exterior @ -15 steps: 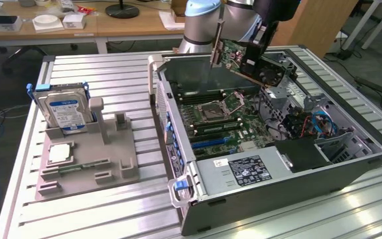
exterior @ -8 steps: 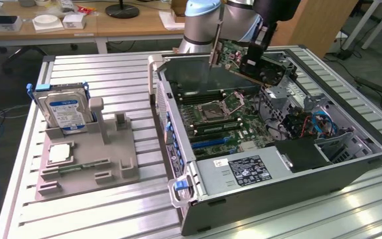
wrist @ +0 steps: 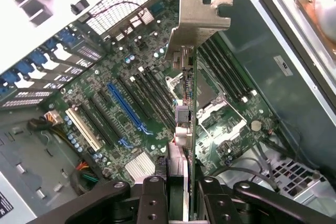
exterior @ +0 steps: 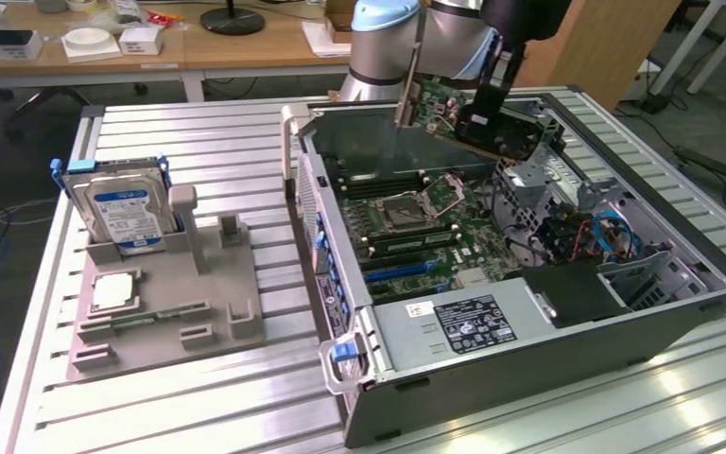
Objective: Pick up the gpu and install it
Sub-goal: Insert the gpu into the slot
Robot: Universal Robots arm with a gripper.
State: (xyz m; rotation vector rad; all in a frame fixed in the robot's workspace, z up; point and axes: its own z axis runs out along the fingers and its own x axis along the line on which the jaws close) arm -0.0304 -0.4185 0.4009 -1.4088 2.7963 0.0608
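Note:
The gpu (exterior: 483, 128) hangs tilted above the back part of the open computer case (exterior: 527, 378), its silver bracket (exterior: 406, 95) pointing toward the exterior view's left. My gripper (exterior: 482, 102) is partly open around the card's upper edge. In the wrist view the gpu (wrist: 188, 129) is edge-on between my fingers (wrist: 153, 195), with the bracket (wrist: 197, 19) at its far end. Under it lies the motherboard (wrist: 220, 129); the long blue slot (wrist: 126, 109) sits to one side of the card. The card is clear of the board.
A grey holder tray (exterior: 212, 284) at the exterior view's left carries a silver hard drive (exterior: 121, 203), a memory stick (exterior: 155, 315) and a small chip (exterior: 113, 290). The power supply (exterior: 464, 326) and cables (exterior: 590, 236) occupy the case's near side. Desks stand behind.

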